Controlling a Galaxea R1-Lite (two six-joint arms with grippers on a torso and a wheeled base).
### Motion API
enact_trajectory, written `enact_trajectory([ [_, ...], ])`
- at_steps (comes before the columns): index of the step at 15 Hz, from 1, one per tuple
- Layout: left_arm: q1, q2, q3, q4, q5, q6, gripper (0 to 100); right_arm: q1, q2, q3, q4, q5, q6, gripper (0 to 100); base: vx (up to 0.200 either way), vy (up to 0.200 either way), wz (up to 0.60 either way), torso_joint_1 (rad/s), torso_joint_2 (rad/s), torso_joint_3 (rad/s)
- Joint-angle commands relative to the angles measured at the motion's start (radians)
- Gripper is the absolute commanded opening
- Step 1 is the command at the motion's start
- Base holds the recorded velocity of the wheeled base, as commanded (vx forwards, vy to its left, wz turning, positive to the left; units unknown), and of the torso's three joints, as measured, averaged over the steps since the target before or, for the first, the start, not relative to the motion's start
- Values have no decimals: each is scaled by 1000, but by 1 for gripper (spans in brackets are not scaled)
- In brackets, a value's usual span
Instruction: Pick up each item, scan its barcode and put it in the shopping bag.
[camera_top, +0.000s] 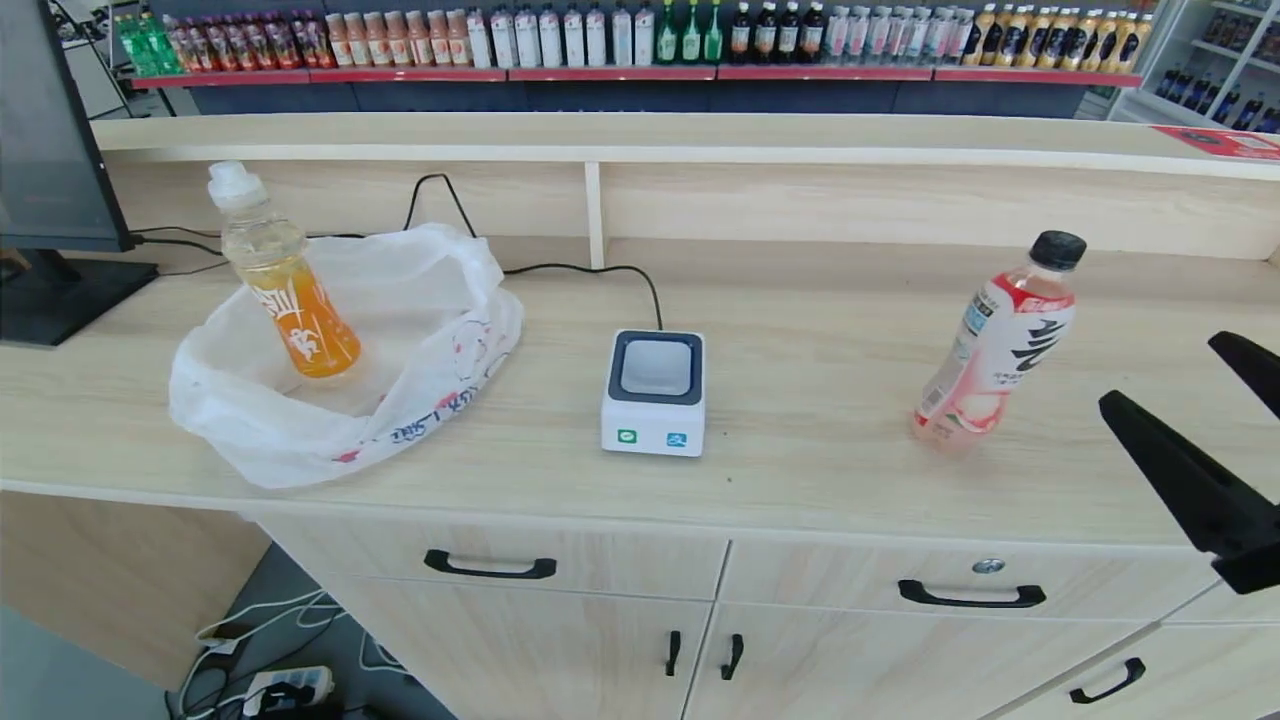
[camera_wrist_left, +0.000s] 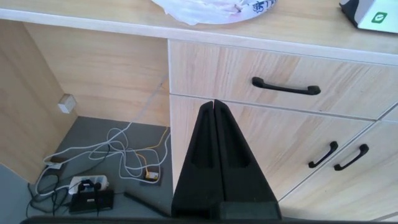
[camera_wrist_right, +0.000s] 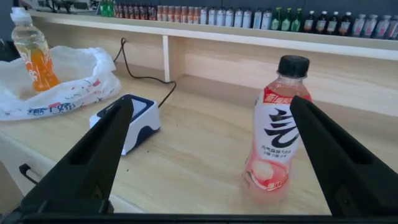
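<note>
Right pincer (camera_wrist_right: 208, 106) spread wide, lined up on the pink bottle (camera_wrist_right: 278, 134), which stands upright on the counter (camera_top: 800, 460), untouched. Left pincer (camera_wrist_left: 214, 106), fingers together, hangs low by the drawers (camera_wrist_left: 211, 68). I judge the pick of this bottle is in hand: next, close in and grip mid-body. Beyond sit the scanner (camera_top: 655, 392), then the shopping bag (camera_top: 430, 330) holding the orange bottle (camera_top: 285, 280). I can see the pink bottle's barcode.
</note>
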Motion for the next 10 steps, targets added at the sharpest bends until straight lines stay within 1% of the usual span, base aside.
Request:
enact_trajectory([
  [1,0,0,0,0,0,-1,0,2,-38,2,-1,2,0,100,0,0,0,0,0,0],
  [5,0,0,0,0,0,4,0,-6,22,20,-1,1,10,100,0,0,0,0,0,0],
  [6,0,0,0,0,0,2,0,-25,47,16,-1,-1,20,100,0,0,0,0,0,0],
  [10,0,0,0,0,0,2,0,-38,108,8,-1,-19,53,100,0,0,0,0,0,0],
])
